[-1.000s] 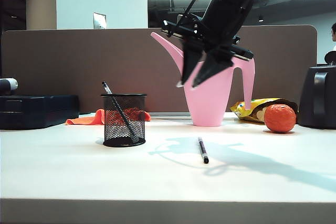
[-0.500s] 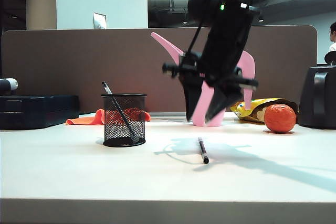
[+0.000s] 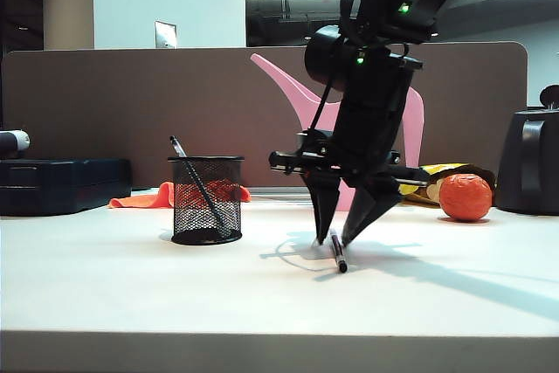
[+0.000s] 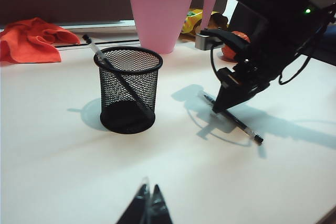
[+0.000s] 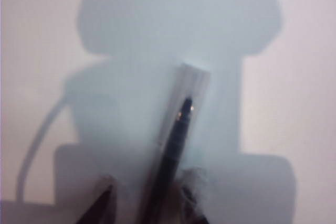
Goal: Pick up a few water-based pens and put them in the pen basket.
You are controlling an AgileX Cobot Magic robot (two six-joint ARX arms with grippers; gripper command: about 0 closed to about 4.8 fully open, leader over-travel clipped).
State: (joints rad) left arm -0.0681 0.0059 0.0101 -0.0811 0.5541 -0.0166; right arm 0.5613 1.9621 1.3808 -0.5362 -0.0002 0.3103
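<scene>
Jaws of right gripper (image 3: pixel 341 240) parted, straddling pen (image 3: pixel 338 253).

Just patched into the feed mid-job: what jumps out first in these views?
The right claw is down at the table with its jaws open either side of the pen lying right of the pen basket. That mesh basket already holds one pen leaning inside. Behind stands a tall pink watering can; the left claw is shut, back from the work.
</scene>
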